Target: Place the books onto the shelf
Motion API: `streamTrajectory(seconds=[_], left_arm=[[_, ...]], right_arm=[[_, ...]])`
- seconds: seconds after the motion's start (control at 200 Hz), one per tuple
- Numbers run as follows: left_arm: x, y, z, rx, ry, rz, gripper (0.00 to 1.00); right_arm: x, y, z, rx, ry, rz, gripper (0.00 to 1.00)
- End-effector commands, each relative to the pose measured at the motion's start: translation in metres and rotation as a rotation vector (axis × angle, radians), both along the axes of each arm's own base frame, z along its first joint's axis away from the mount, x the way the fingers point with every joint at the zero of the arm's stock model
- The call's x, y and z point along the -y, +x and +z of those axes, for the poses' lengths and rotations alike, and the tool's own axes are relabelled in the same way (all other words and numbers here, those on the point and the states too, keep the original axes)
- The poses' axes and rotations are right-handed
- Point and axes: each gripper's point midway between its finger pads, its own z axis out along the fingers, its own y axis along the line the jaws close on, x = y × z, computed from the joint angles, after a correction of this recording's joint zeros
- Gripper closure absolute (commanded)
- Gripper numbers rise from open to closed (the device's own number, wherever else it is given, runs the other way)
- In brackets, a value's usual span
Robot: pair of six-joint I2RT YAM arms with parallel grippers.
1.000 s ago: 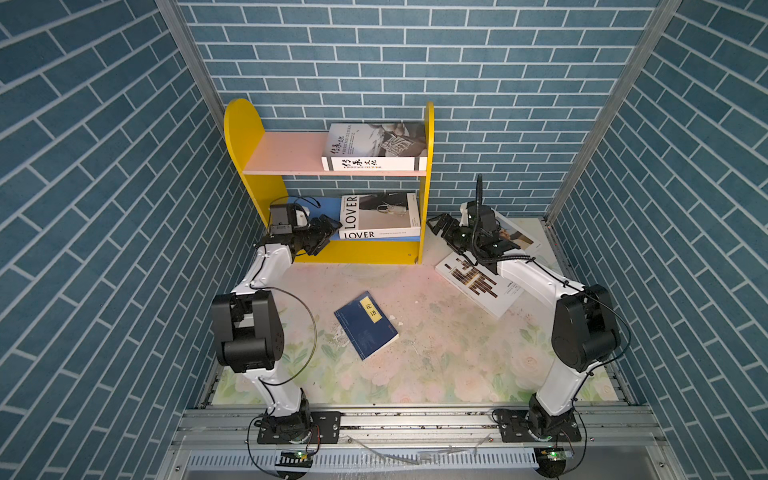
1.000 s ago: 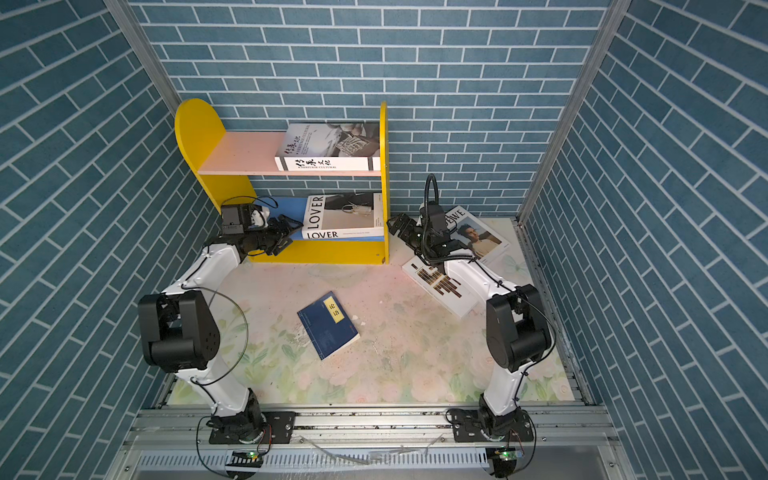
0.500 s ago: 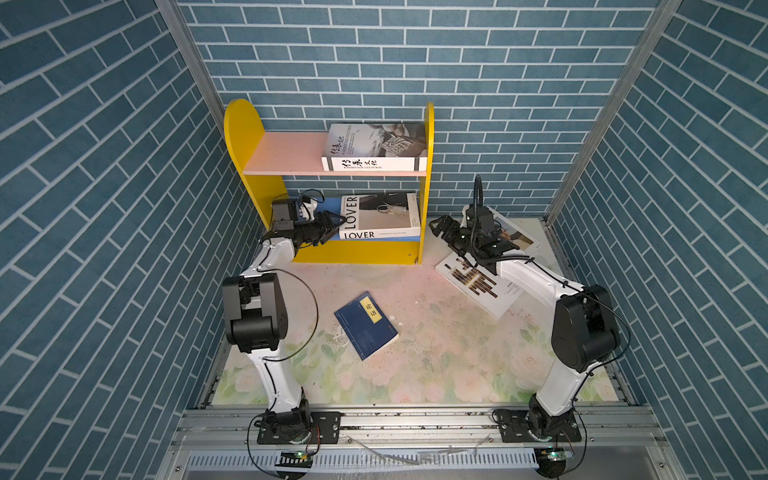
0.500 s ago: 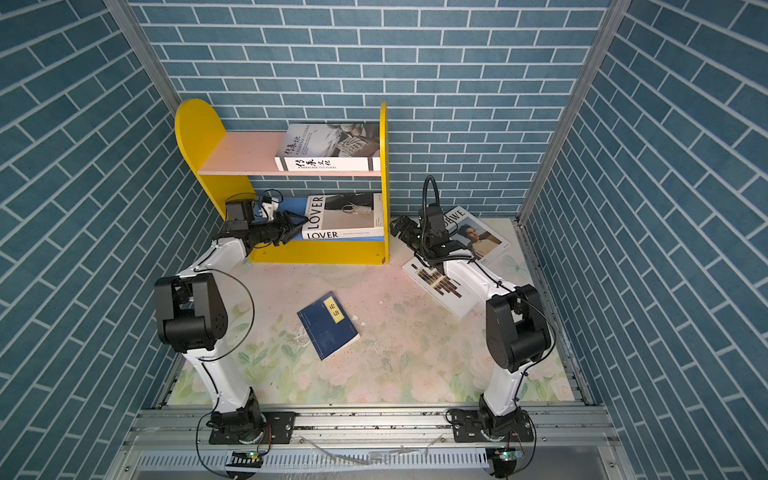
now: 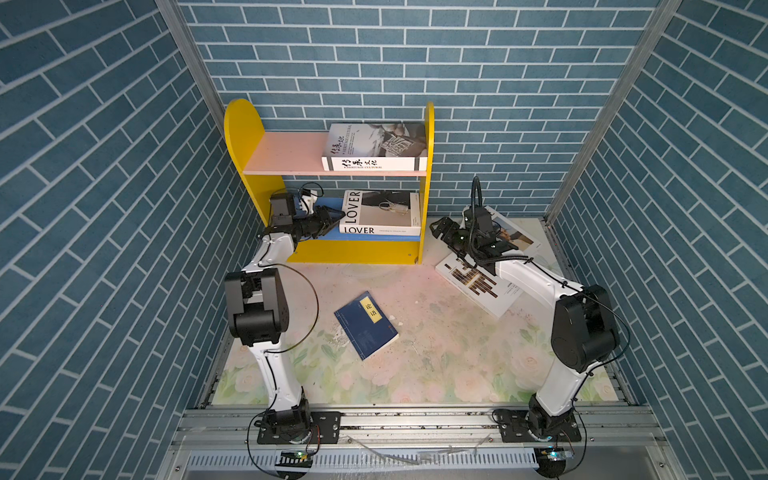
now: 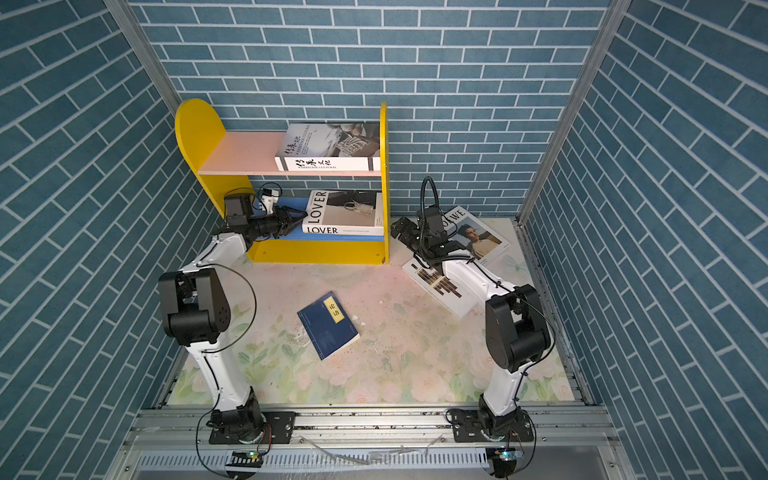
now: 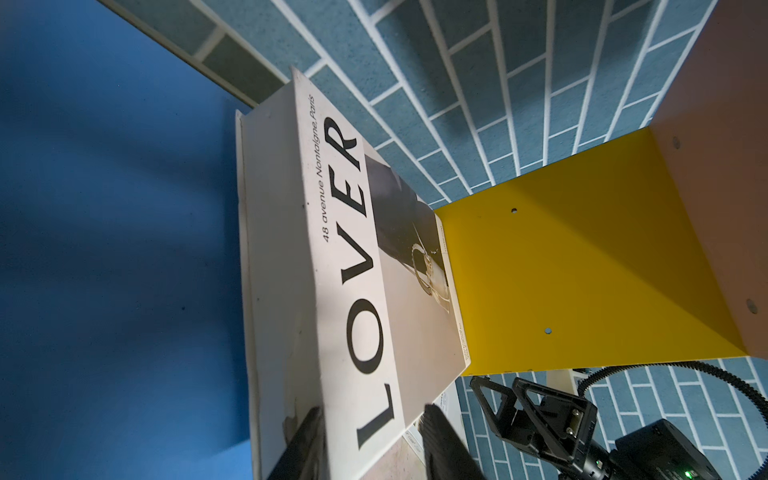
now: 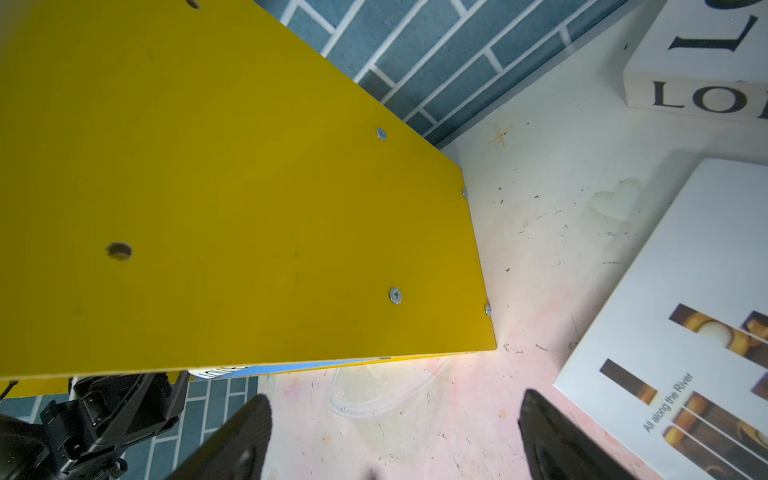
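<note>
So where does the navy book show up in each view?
In a top view: the navy book lies flat mid-picture, in front of the shelf.
In a top view: same place, slightly left of centre.
Left wrist: not in it.
Right wrist: not in it.
Shared landmark: the shelf's right-hand yellow side panel, in all four.

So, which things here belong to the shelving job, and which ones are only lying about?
Job: shelf; Heritage Cultural book; LOVER book; LOEWE book; brown-bar book; navy book.
Not job: floral mat; brick walls; front metal rail.
</note>
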Motion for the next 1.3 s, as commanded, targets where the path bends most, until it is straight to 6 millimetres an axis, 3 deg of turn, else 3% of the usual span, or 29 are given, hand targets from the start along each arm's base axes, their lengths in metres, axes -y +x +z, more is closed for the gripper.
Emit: streamTrajectory(seconds=[0.0,0.255,0.415,0.815,1.1,1.295], left_arm=[[0.009,0.001,0.003,0.027,-0.018,-0.063,0.6],[0.023,0.001,-0.009,-0.005,0.005,-0.108,0.69],[0.026,0.002,-0.014,-0.016,0.004,-0.115,0.79],[0.03,-0.001,-0.01,-0.01,-0.043,-0.146,0.99],[0.031,-0.005,-0.002,0.004,-0.071,-0.176,1.0],[0.019,-0.014,-0.003,-0.015,-0.087,-0.168,1.0]], right_arm=[[0.0,0.001,-0.009,-0.016,-0.02,-0.015,0.07],[0.005,0.003,-0.01,-0.016,-0.037,-0.041,0.07],[0.008,0.002,-0.012,-0.021,-0.046,-0.051,0.07],[0.011,0.0,-0.015,-0.031,-0.057,-0.058,0.07],[0.011,-0.001,-0.016,-0.035,-0.058,-0.058,0.08],[0.014,-0.004,-0.017,-0.037,-0.063,-0.062,0.08]])
